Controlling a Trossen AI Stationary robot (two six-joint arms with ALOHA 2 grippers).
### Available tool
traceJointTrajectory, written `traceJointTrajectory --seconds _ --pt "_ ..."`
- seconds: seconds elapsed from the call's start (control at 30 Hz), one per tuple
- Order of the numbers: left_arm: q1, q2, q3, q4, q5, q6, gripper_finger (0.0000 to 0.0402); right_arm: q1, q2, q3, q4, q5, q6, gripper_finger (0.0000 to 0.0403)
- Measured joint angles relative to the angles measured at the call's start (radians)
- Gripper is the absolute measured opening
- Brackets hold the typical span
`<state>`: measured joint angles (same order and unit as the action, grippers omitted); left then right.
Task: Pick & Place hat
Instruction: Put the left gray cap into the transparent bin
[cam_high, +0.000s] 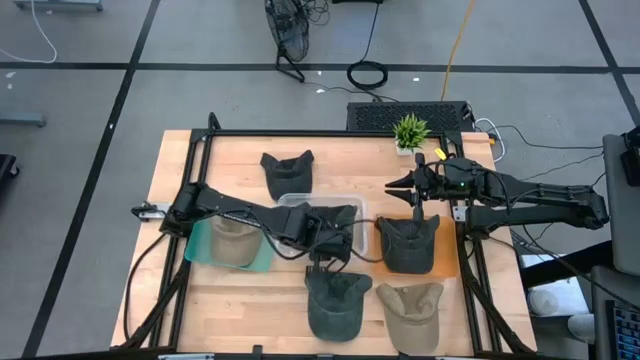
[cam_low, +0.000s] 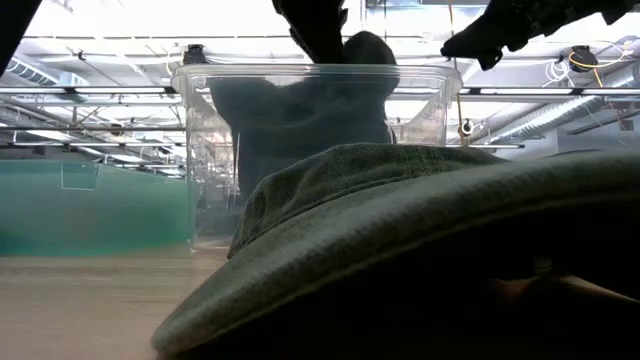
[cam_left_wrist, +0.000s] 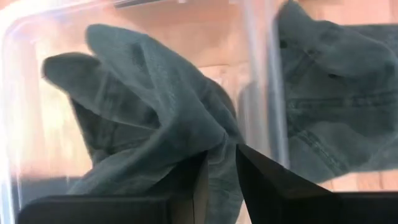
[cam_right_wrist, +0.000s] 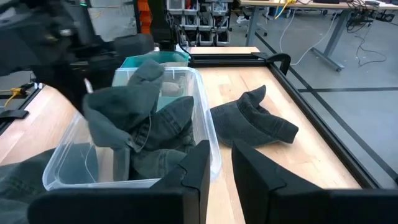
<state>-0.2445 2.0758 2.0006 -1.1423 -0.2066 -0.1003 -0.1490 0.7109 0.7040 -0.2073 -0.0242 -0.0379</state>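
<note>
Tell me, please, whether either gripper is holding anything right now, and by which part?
The left gripper pinches a bunched fold of the dark green hat over the clear bin. The right gripper holds nothing.

Overhead, straight down on table (cam_high: 250, 300). Level at tabletop, crowded by a hat (cam_low: 420, 250). Wrists close behind fingers. Shared by all: clear bin (cam_high: 290, 203).
</note>
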Motion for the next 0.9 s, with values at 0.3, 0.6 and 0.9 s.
traceJointTrajectory --seconds 0.3,0.6,0.9 --pt "-0.009 -0.012 -0.001 0.084 -0.075 0.077 0.009 0.0 0.0 0.0 0.01 0.001 0.0 0.0059" --pt "0.033 -0.013 -0.054 0.166 0.032 0.011 0.009 0.0 0.0 0.0 0.008 0.001 -0.003 0.0059" --pt "0.025 -0.012 -0.077 0.085 -0.053 -0.035 0.009 0.0 0.0 0.0 0.008 0.001 -0.002 0.0059"
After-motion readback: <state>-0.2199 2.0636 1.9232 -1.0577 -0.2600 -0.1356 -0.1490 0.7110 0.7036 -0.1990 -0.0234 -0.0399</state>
